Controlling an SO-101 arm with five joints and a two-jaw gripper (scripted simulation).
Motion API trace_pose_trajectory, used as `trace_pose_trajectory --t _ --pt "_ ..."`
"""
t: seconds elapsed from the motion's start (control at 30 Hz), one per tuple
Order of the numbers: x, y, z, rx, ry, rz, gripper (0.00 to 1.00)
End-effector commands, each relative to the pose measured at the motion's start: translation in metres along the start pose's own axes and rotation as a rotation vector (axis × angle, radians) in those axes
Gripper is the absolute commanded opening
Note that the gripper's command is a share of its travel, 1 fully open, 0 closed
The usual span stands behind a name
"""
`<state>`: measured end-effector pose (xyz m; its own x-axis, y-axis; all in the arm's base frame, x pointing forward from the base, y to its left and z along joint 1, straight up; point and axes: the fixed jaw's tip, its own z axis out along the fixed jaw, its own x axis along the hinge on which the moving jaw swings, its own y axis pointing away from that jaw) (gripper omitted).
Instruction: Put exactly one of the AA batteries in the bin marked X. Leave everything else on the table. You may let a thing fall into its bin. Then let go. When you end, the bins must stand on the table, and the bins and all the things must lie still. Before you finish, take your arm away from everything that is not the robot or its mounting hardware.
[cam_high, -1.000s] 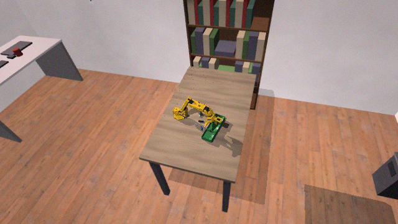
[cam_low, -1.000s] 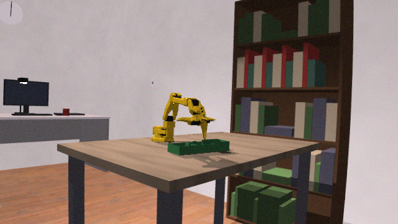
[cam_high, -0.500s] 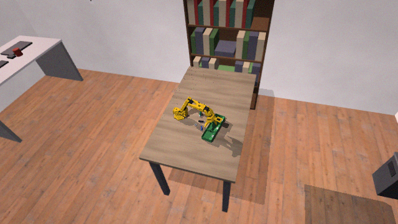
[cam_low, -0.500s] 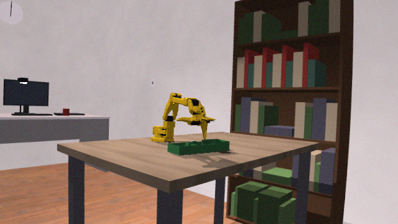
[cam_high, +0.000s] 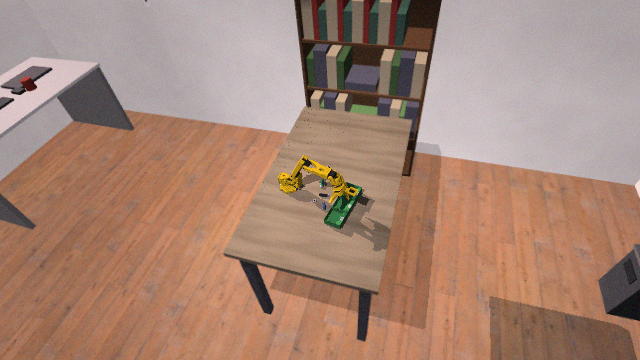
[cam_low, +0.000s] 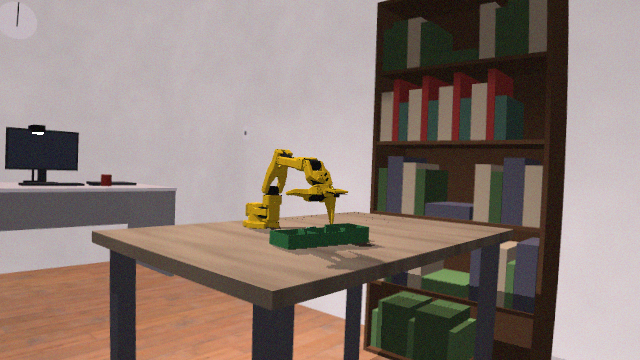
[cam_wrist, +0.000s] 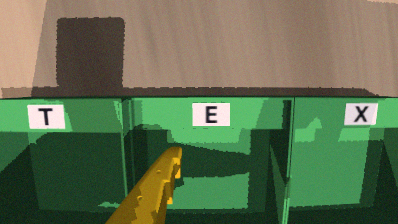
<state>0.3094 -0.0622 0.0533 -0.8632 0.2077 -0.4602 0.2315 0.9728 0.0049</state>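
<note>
The yellow robot arm's gripper (cam_low: 327, 202) hangs wide open and empty over the middle box, marked E, of the green plastic bin row (cam_wrist: 150, 107), while small batteries (cam_high: 323, 205) lie on the wooden table (cam_high: 300, 240) left of it.

Green bins (cam_wrist: 150, 107) carry white labels (cam_wrist: 210, 114) with black letters; yellow arm (cam_low: 280, 175).

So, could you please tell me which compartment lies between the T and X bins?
The green compartment labelled E, seen in the wrist view; the open yellow gripper hangs over it.
</note>
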Motion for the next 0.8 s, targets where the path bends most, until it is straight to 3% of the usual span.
trace_pose_trajectory --t 0.0,0.5,0.77 --pt "-0.011 0.013 -0.009 -0.024 -0.076 0.011 1.00" --pt "-0.008 0.070 -0.016 -0.147 -0.175 0.077 1.00" --pt "-0.006 0.077 -0.017 -0.164 -0.185 0.086 1.00"
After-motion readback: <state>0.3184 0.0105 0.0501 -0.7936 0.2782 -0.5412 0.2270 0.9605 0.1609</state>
